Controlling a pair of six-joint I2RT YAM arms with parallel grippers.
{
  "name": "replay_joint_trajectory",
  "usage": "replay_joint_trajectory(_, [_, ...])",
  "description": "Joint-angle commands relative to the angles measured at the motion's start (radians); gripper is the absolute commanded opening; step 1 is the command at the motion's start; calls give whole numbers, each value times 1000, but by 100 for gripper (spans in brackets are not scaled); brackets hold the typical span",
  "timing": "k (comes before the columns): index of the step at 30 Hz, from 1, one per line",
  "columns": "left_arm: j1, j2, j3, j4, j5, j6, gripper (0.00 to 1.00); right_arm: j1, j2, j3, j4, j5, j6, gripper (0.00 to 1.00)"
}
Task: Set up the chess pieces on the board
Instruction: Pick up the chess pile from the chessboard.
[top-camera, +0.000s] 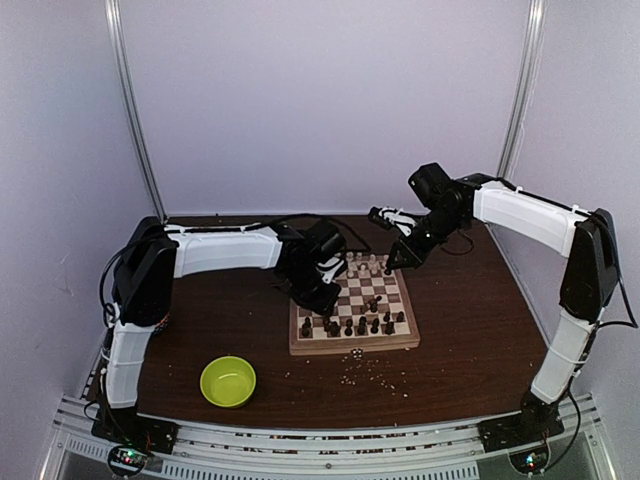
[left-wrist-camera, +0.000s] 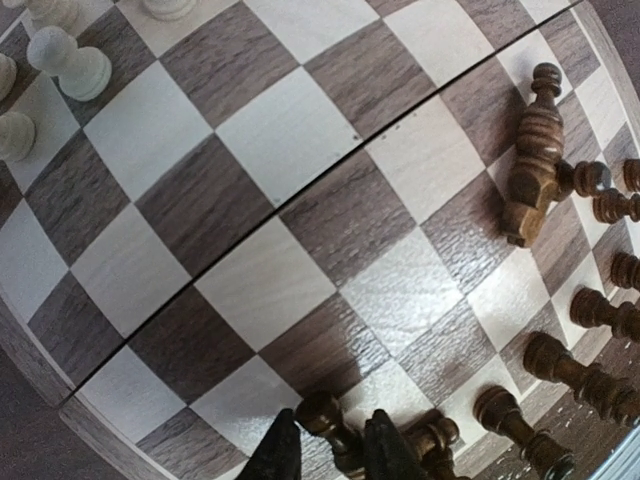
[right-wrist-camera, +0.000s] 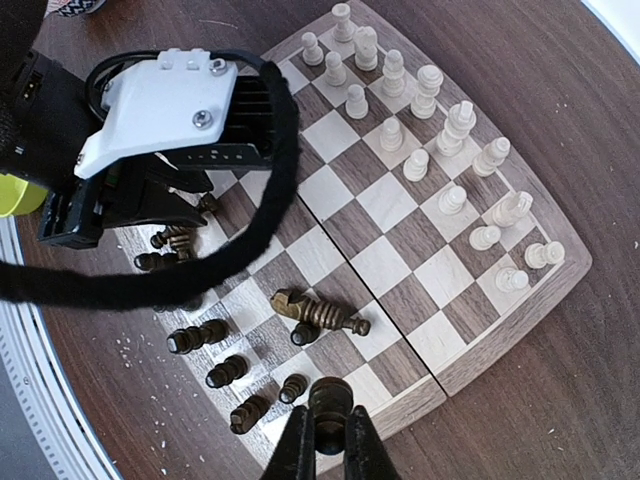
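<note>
The dark brown tabletop (top-camera: 470, 330) sits inside pale walls, with a lime-green bowl (top-camera: 228, 381) at your near left. Your left gripper (left-wrist-camera: 330, 455) hangs low over the board (top-camera: 352, 347), its fingers partly apart on either side of a dark pawn (left-wrist-camera: 322, 412). You cannot tell whether they pinch it. Cream chess pieces (right-wrist-camera: 420, 120) line the far rows and dark ones the near rows. One tall dark piece (right-wrist-camera: 315, 310) lies toppled mid-board. Your right gripper (right-wrist-camera: 328, 440) is closed on a small dark figure (right-wrist-camera: 329, 395) over the board's right side.
</note>
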Motion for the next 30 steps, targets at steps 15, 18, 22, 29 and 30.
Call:
replay_joint_trajectory(15, [20, 75, 107, -27, -10, 4, 16, -7, -24, -14, 16, -27, 7, 9])
replay_joint_trajectory(18, [54, 67, 93, -1, -19, 8, 15, -7, -21, -14, 18, -31, 9, 9])
replay_joint_trajectory(22, [98, 41, 49, 64, -17, 11, 12, -4, -18, -12, 22, -40, 13, 9])
replay_joint_trajectory(29, [146, 32, 16, 102, -2, 30, 11, 57, 10, 25, 13, -23, -12, 9])
replay_joint_trajectory(30, [150, 29, 7, 113, 4, 34, 11, 74, 23, 39, 6, -9, -21, 9])
